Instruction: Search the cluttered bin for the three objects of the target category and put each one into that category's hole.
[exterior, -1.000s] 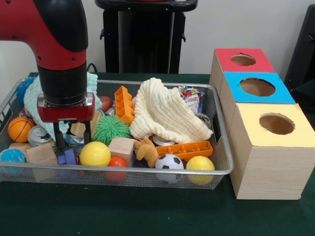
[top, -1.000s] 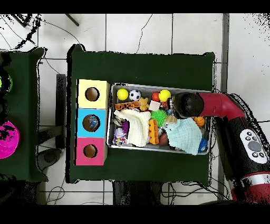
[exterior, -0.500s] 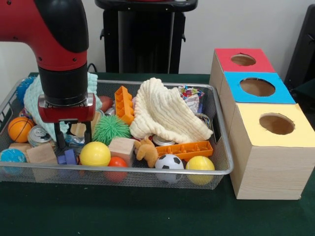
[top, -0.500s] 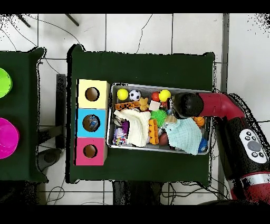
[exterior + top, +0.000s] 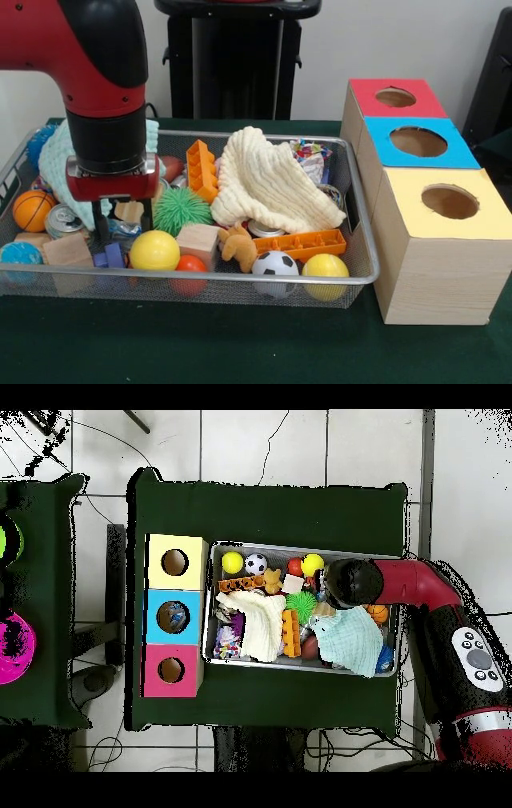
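1. The bin (image 5: 352, 208) takes up the left and middle of the green table, crammed with toys so that anything wanted has to be dug out; the arm has its gripper (image 5: 122, 222) low over the left near corner, which looks like a reach into the pile there
2. Its two dark fingers (image 5: 99, 223) are spread apart and point straight down with nothing held; a small pale wooden piece (image 5: 128, 211) shows between them, though I cannot tell if they touch it
3. Just near of the fingers lie a wooden block (image 5: 67, 250), a blue brick (image 5: 109, 256) and a yellow ball (image 5: 154, 250); a green spiky ball (image 5: 181, 210) sits just to their right
4. A cream cloth (image 5: 268, 180) is draped across the middle, likely hiding more
5. The hole (image 5: 395, 97) is on the far right, in the red top of the farthest box, well apart from the gripper; the blue and yellow boxes stand nearer
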Robot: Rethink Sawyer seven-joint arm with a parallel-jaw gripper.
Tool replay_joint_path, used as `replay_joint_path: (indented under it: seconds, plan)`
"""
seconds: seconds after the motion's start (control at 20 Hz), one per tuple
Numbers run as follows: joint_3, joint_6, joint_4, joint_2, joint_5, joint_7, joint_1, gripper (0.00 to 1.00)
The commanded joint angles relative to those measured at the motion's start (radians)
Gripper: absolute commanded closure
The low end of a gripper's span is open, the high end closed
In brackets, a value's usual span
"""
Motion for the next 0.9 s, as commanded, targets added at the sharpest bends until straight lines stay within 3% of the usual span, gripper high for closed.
replay_joint_path:
  seconds: [0.05, 0.9]
  plan:
    - [0.014, 0.128, 0.018, 0.039, -0.067, -0.365, 0.003, 0.0]
    - [-0.008, 0.163, -0.001, 0.064, -0.103, -0.42, 0.007, 0.0]
